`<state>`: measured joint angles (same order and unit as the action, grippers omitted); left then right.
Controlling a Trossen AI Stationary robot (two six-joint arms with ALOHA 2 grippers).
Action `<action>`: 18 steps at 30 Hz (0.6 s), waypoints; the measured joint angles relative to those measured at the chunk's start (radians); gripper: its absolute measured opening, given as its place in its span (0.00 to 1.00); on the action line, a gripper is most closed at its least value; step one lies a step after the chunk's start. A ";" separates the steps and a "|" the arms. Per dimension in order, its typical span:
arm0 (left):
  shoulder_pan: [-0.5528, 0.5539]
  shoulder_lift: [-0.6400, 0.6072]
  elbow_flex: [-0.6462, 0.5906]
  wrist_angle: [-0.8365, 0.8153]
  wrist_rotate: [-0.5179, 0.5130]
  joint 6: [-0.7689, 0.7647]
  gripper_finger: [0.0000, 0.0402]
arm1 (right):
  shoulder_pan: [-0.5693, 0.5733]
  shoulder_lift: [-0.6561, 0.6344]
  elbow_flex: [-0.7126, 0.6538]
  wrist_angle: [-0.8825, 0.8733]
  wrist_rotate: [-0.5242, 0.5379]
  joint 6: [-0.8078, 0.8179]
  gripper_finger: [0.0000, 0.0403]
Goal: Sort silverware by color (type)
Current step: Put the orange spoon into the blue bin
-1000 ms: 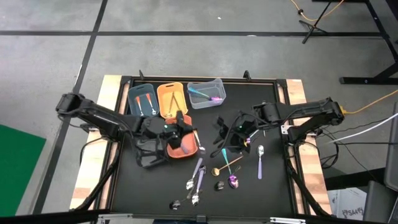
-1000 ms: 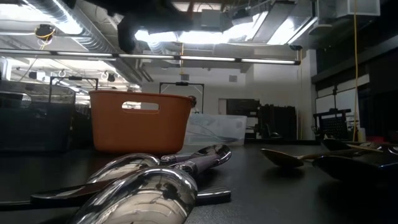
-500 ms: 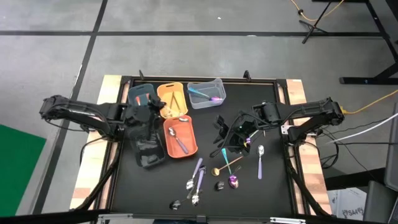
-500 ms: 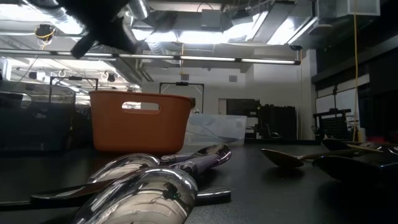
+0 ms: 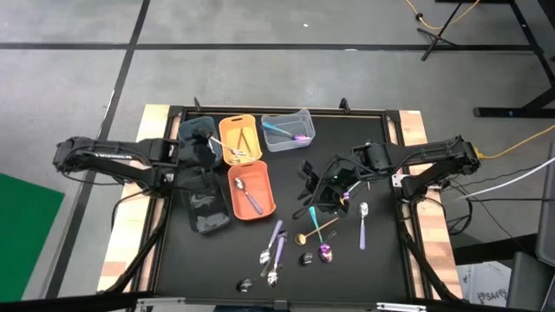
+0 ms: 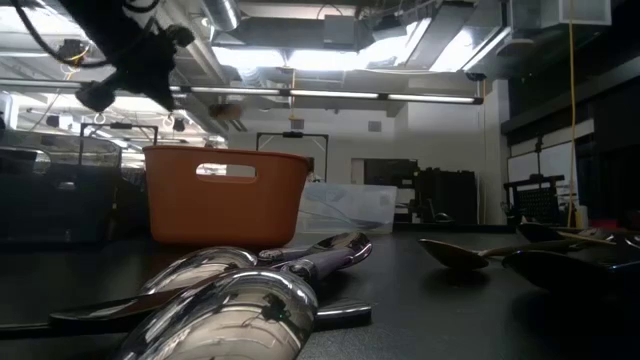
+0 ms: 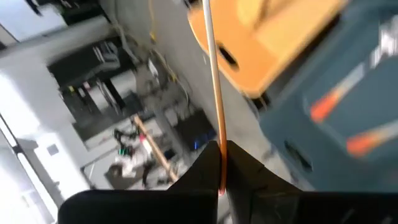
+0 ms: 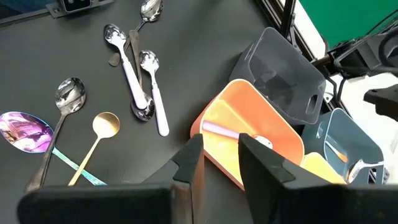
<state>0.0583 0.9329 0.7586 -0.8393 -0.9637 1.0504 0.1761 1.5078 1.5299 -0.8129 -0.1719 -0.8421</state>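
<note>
High view shows you a matte black bench (image 5: 173, 260) with pale wooden side rails, and five smooth plastic bins on its far-left part: a blue-grey bin (image 5: 198, 136), a yellow-orange bin (image 5: 240, 139) and a clear bin (image 5: 287, 128) in the far row, a dark smoky bin (image 5: 203, 204) and an orange-red bin (image 5: 251, 191) nearer.

Your left end effector (image 7: 219, 180) hangs over the blue-grey bin, clamped shut on a thin pale-handled utensil (image 7: 211, 81); in the left wrist view its handle runs as a straight rod away from the fingers, with the far end cut off and blurred, so you cannot tell spoon from fork. Two orange-handled pieces (image 7: 348, 118) lie in the blue-grey bin below it.

Your right end effector (image 8: 217, 163) hovers over mid-bench with its fingers parted and nothing between them.

Loose silverware (image 5: 299, 238) lies scattered on the near-middle bench, glossy and curved: white-handled silver spoons (image 8: 149, 87) lying roughly parallel, a gold spoon (image 8: 99, 134) angled across, and a purple iridescent spoon (image 8: 22, 132) cut by the frame edge. One lilac-handled spoon (image 5: 362, 224) lies lengthwise, near to far, right of the cluster.

Low view gives you bulging chrome bowls (image 6: 240, 300), too close to identify.
</note>
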 joint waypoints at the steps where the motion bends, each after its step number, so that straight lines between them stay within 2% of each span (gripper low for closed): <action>1: 0.008 0.000 0.000 -0.033 -0.021 0.000 0.01 | 0.000 0.000 0.000 0.000 0.000 0.000 0.22; 4: 0.035 0.000 0.000 -0.122 -0.049 0.000 0.01 | 0.000 0.000 0.000 0.000 0.000 0.000 0.22; 18: 0.167 0.000 0.000 -0.367 -0.050 0.000 0.01 | 0.000 0.000 0.000 0.000 0.000 0.000 0.22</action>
<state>0.2252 0.9333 0.7586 -1.2067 -1.0133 1.0500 0.1761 1.5078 1.5299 -0.8133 -0.1722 -0.8421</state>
